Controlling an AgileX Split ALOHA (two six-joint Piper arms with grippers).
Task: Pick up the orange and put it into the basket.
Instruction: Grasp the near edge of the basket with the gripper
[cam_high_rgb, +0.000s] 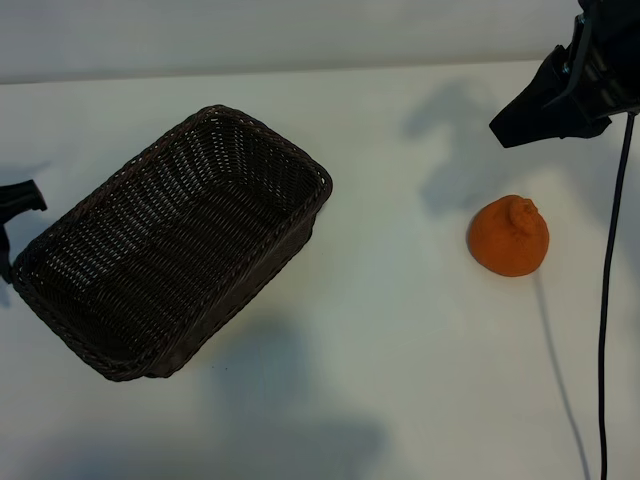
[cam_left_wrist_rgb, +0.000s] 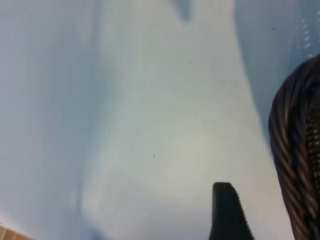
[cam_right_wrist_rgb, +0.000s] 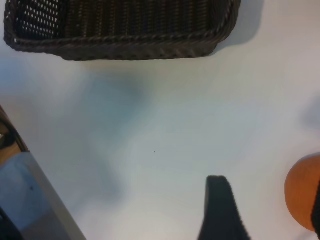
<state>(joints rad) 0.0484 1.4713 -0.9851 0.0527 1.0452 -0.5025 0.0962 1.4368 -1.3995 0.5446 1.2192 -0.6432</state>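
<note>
The roundish, matte orange fruit with a knobbly nub on top (cam_high_rgb: 509, 236) sits on the smooth white worktop (cam_high_rgb: 400, 350) at the right of the exterior frame, well apart from the big rectangular dark brown woven wicker basket with braided rim and sloping sides (cam_high_rgb: 95, 355) at left centre. My right gripper (cam_high_rgb: 545, 108), black and angular, hangs at upper right above the fruit, jaws parted and holding nothing. My left gripper (cam_high_rgb: 12, 215) pokes in at the left edge beside the basket, also parted and empty.

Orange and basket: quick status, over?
Right end effector open, above the orange, not holding it. Left end effector open beside the basket. Basket empty. Nothing between them.
</note>
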